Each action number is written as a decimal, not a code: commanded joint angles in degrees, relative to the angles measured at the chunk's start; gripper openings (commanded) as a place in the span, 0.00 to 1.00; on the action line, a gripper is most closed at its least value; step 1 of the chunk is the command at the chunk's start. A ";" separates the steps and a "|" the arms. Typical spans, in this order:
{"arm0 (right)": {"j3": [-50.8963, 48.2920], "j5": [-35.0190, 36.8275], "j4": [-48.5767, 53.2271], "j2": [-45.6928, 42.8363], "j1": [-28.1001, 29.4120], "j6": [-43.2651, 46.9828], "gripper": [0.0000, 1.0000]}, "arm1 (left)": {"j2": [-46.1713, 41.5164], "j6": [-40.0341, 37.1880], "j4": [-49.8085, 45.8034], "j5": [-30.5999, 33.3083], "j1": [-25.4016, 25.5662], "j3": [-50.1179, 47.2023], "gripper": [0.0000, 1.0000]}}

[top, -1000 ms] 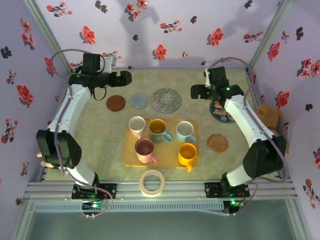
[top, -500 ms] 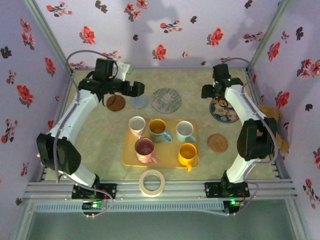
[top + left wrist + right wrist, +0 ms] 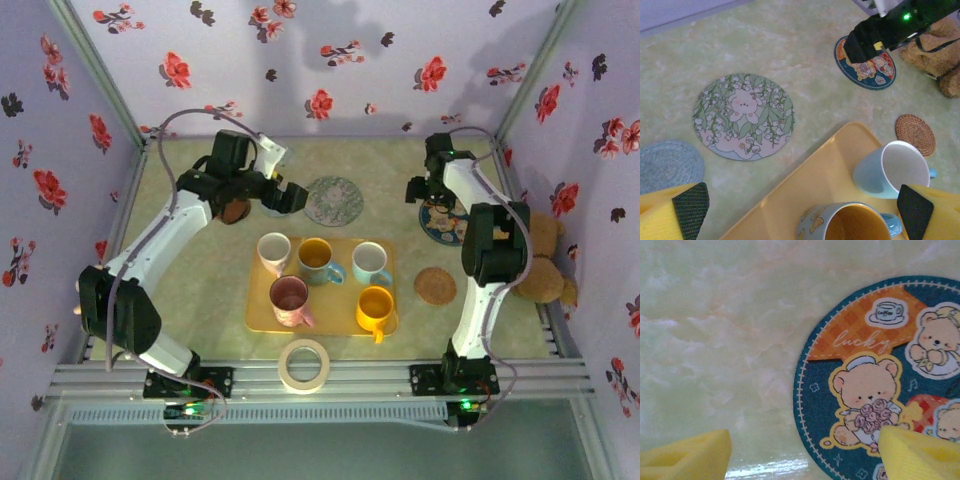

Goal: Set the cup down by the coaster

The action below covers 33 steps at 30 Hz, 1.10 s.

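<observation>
Yellow plastic tray [image 3: 335, 305] holds your 5 ceramic cups [image 3: 290, 298], none lifted. L gripper [image 3: 286, 197] hangs just past the tray's far edge, fingers spread, empty. R gripper [image 3: 805, 452] is spread too, low over the round teal bear-print coaster [image 3: 875, 390], nothing pinched.

Light: soft, even, violet cast | Shadows: faint arm shapes on back wall [image 3: 300, 60] | Glare: small sheen on table [image 3: 715, 340] between right fingers [image 3: 685, 457] | Focus: those fingers soft
</observation>
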State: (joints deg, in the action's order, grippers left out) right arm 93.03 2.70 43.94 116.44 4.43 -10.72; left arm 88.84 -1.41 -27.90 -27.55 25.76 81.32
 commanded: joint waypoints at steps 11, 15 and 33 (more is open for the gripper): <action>5.41 4.55 4.08 7.22 -0.89 -0.03 0.74 | -1.01 -1.23 14.90 -1.72 1.91 -8.16 1.00; 5.49 4.45 4.40 8.34 -1.23 0.15 0.72 | 0.34 -1.10 15.15 -1.77 1.91 -7.58 0.99; 4.91 4.23 6.20 12.60 -1.63 0.00 0.50 | 1.95 -0.85 14.68 -1.63 1.85 -6.79 0.99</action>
State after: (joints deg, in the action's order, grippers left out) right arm 98.06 4.51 46.87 126.67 3.40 -10.85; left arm 90.17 -1.91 -14.11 -28.16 27.18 73.34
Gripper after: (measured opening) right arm 0.516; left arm 0.995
